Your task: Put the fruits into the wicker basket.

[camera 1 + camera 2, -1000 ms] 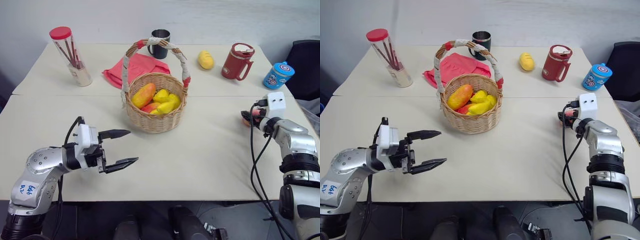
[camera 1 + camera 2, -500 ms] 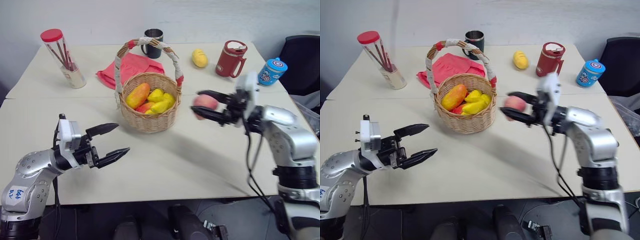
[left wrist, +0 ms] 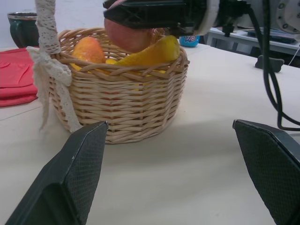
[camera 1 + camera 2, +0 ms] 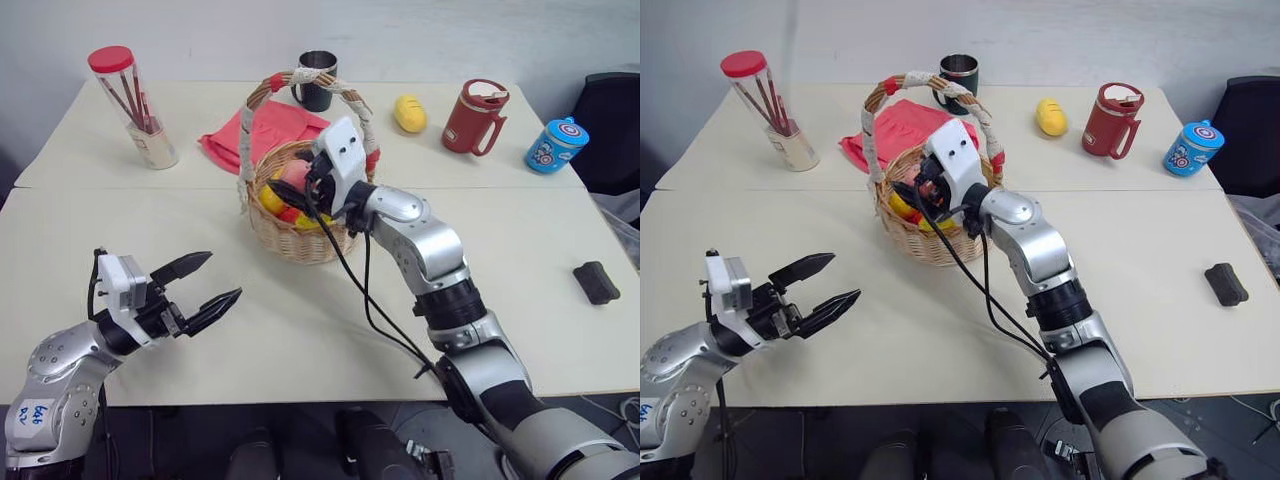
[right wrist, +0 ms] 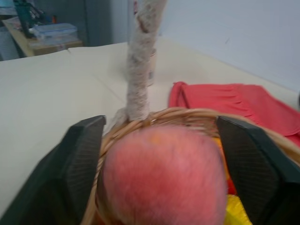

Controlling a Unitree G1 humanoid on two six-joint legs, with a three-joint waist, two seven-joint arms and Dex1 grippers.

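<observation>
The right claw (image 4: 290, 188) is reaching over the rim of the wicker basket (image 4: 300, 237), its black fingers spread to either side of the pink peach (image 3: 127, 36), which is sitting above the banana (image 3: 149, 53) and mango (image 3: 89, 49) already inside. Whether the fingers are touching the peach cannot be told. The left claw (image 4: 205, 284) is hovering over the tabletop (image 4: 300, 330), released and empty. One yellow fruit (image 4: 410, 114) is lying beside the red mug (image 4: 474, 117).
</observation>
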